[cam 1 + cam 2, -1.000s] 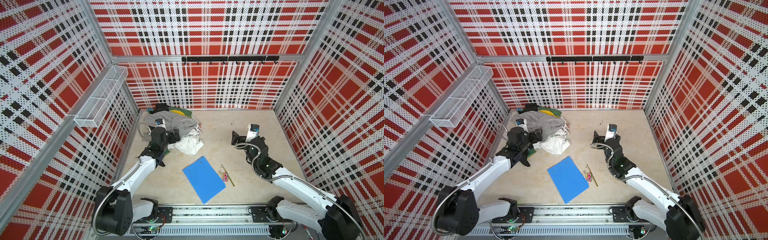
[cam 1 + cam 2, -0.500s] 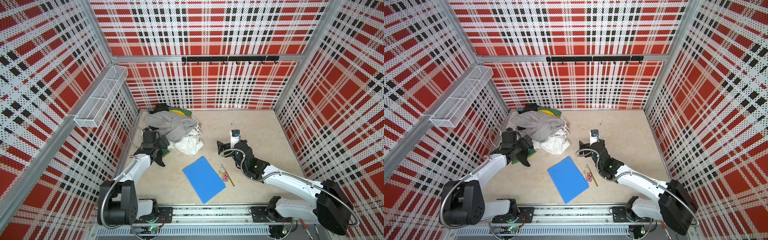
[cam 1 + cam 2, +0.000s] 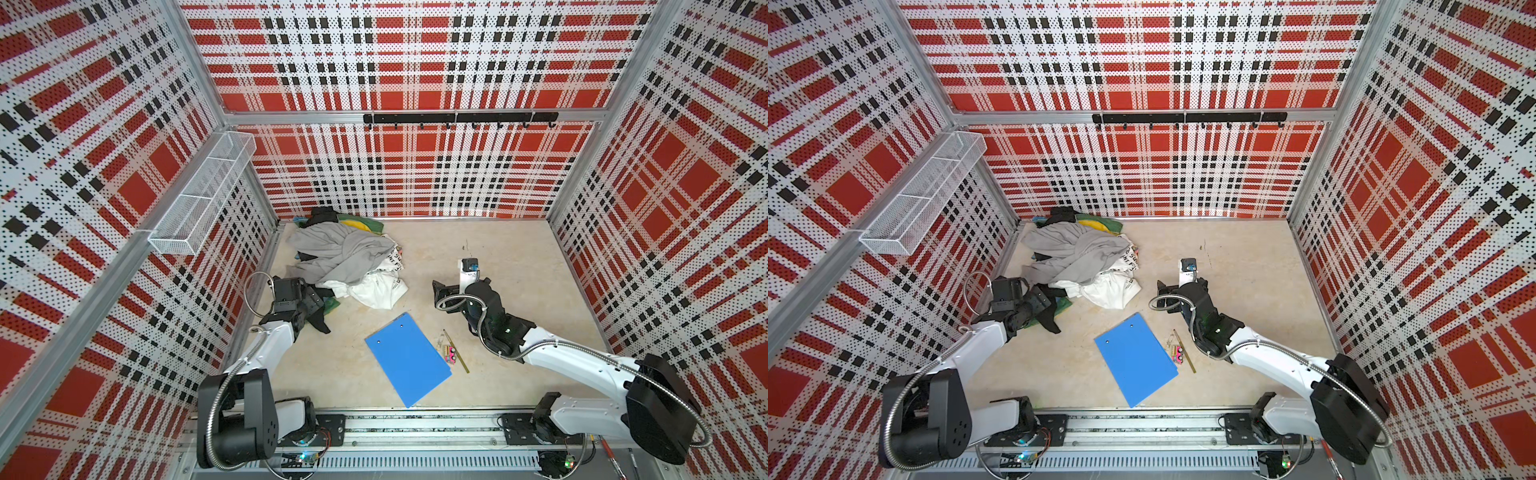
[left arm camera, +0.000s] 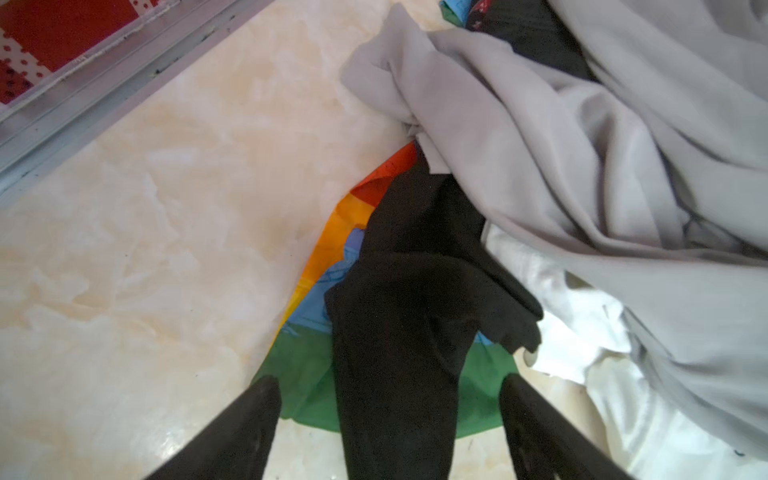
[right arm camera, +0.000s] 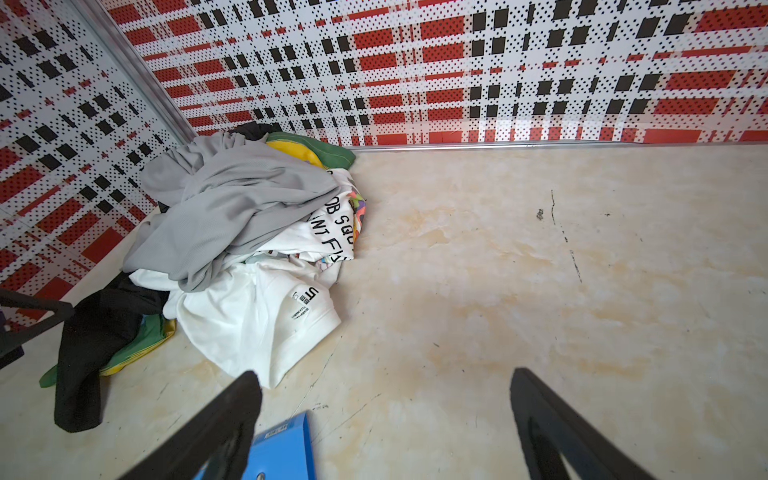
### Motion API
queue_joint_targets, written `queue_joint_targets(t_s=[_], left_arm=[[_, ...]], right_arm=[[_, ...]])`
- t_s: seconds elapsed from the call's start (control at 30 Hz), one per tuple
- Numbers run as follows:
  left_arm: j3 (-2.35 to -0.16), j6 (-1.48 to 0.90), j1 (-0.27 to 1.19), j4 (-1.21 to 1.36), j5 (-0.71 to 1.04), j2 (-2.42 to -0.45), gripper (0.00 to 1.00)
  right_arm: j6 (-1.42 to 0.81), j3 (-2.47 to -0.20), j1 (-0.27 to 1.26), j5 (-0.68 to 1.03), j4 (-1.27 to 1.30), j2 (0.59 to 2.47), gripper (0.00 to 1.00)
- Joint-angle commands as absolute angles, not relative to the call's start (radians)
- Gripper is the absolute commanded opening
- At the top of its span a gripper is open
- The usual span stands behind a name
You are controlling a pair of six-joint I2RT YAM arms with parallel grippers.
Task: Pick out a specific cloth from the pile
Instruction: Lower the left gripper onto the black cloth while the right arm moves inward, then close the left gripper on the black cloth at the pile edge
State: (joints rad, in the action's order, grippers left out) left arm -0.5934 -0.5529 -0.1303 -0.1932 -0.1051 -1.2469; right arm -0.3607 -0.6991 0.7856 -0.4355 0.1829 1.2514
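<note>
Cloth [image 4: 395,332], black, trails from the pile's [image 3: 349,257] lower-left edge in a top view, lying between the left hand's [image 4: 388,382] spread fingers, ungripped; right hand [image 5: 385,374] stands wide over the worktop [image 5: 540,291].

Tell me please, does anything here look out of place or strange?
A black cloth trails out of the pile onto the table, between the fingers of the open left gripper. The blue clipboard lies askew, a pencil loose beside it.

Garment pile [image 3: 345,253] at far left, blue clipboard [image 3: 407,359] nearer, apart
</note>
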Motion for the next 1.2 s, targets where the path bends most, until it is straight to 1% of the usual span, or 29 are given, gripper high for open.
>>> queue_joint_targets(t_s=[0.0,0.07,0.1,0.13,0.2,0.27,0.47,0.63,0.8,1.0,1.07,1.17], left_arm=[[-0.576,-0.563,-0.136,-0.161,-0.11,-1.222,0.78],[-0.571,-0.563,-0.137,-0.152,-0.112,-1.232,0.72],[-0.571,-0.563,-0.137,-0.15,-0.111,-1.238,0.67],[-0.573,-0.562,-0.137,-0.149,-0.109,-1.247,0.6],[-0.575,-0.559,-0.138,-0.149,-0.108,-1.259,0.52],[-0.575,-0.56,-0.138,-0.151,-0.114,-1.266,0.48],[-0.563,-0.561,-0.138,-0.148,-0.133,-1.267,0.48],[-0.557,-0.564,-0.137,-0.14,-0.109,-1.297,0.47],[-0.552,-0.571,-0.134,-0.128,-0.107,-1.305,0.42],[-0.558,-0.574,-0.13,-0.133,-0.109,-1.32,0.42],[-0.563,-0.574,-0.13,-0.138,-0.11,-1.327,0.4],[-0.563,-0.576,-0.13,-0.133,-0.109,-1.327,0.34]], right_arm=[[-0.377,-0.725,0.792,-0.463,0.212,1.256,1.0],[-0.383,-0.726,0.791,-0.479,0.206,1.256,1.0],[-0.383,-0.725,0.791,-0.48,0.206,1.256,1.0],[-0.385,-0.724,0.791,-0.484,0.206,1.253,1.0],[-0.387,-0.724,0.792,-0.485,0.204,1.255,1.0],[-0.387,-0.723,0.792,-0.488,0.202,1.255,1.0],[-0.391,-0.729,0.791,-0.505,0.189,1.264,1.0],[-0.397,-0.731,0.79,-0.505,0.189,1.264,1.0],[-0.397,-0.734,0.792,-0.515,0.187,1.273,1.0],[-0.403,-0.737,0.791,-0.512,0.183,1.279,1.0],[-0.405,-0.735,0.791,-0.514,0.181,1.278,1.0],[-0.407,-0.732,0.791,-0.517,0.178,1.273,1.0]])
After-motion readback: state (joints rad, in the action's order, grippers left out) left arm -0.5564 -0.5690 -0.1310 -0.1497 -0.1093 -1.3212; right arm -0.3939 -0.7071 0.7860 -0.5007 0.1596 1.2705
